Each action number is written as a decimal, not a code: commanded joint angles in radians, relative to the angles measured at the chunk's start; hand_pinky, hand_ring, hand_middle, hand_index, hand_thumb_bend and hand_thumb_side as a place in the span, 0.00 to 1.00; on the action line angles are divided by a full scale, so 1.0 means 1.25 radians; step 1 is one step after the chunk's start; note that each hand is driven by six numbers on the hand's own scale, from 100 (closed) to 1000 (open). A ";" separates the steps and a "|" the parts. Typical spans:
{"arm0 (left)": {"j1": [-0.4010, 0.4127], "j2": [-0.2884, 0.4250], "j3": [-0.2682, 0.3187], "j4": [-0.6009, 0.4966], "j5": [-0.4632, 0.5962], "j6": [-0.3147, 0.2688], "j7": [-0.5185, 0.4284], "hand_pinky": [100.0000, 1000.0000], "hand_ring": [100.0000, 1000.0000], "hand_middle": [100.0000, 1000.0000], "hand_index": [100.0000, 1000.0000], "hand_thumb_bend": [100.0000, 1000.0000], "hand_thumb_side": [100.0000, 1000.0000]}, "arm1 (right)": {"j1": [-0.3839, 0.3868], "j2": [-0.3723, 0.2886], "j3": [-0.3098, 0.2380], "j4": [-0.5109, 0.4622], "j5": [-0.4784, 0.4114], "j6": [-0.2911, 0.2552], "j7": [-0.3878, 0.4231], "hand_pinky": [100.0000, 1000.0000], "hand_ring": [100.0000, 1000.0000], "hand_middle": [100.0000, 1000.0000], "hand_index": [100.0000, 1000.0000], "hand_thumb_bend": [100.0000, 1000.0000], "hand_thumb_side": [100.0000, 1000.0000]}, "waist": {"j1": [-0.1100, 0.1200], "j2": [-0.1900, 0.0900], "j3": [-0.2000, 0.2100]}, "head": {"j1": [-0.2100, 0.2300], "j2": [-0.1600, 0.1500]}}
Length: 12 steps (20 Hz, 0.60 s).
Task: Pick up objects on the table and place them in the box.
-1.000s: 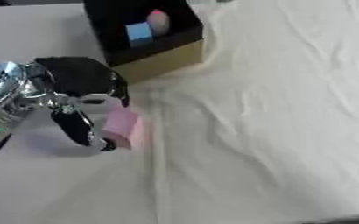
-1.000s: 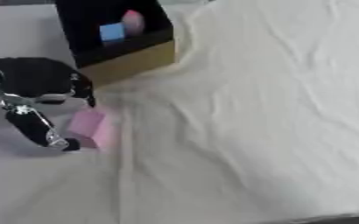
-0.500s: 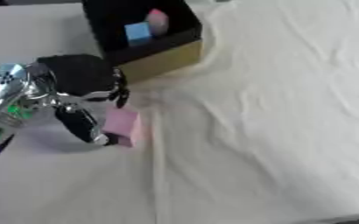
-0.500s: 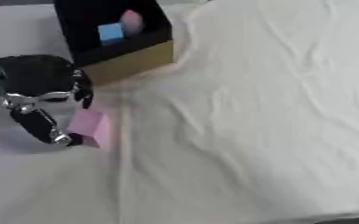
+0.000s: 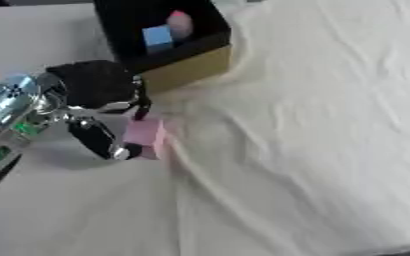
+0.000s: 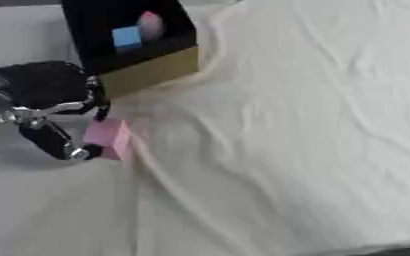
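A pink block [image 5: 145, 138] lies on the white cloth, a little in front of the box. My left hand [image 5: 93, 95] comes in from the left and closes on it: the thumb [image 5: 96, 142] is against the block's left side and a finger [image 5: 141, 104] is on its top far edge. The black box [image 5: 196, 62] with a tan front wall stands at the top centre. Inside it lie a blue cube [image 5: 158, 38] and a pink rounded object [image 5: 181, 22]. My right hand shows in neither view.
Wrinkled white cloth [image 5: 313, 125] covers the table to the right and front. A bare grey table surface [image 5: 29, 35] shows left of the box. The cloth's front edge runs across the lower right corner.
The whole picture has shifted slightly. My left hand's thumb and fingers have drawn closer around the pink block, which has stayed in about the same place.
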 commanded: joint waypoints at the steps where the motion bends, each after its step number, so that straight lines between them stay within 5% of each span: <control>1: -0.011 0.039 0.044 -0.057 0.043 0.029 -0.001 0.57 0.41 0.26 0.36 0.04 0.30 | -0.009 -0.021 -0.012 -0.008 -0.004 0.002 -0.004 0.82 0.83 0.76 0.80 0.02 0.84 | -0.001 -0.016 0.001 | -0.005 -0.009; 4: -0.020 0.058 0.082 -0.107 0.068 0.055 -0.005 0.57 0.41 0.25 0.35 0.00 0.35 | -0.009 -0.023 -0.013 -0.007 -0.003 0.002 -0.006 0.82 0.83 0.76 0.80 0.03 0.83 | 0.000 -0.018 0.002 | -0.006 -0.011; 8: -0.050 0.078 0.136 -0.147 0.090 0.086 0.005 0.57 0.41 0.25 0.35 0.00 0.29 | -0.011 -0.024 -0.012 -0.008 -0.003 0.001 -0.007 0.82 0.83 0.76 0.80 0.02 0.83 | 0.002 -0.019 -0.001 | -0.001 -0.012; 12: -0.121 0.059 0.172 -0.091 0.085 0.105 0.031 0.57 0.40 0.24 0.34 0.00 0.29 | -0.015 -0.023 -0.008 -0.009 -0.003 -0.001 -0.003 0.82 0.83 0.76 0.80 0.02 0.83 | 0.004 -0.019 -0.008 | 0.014 -0.015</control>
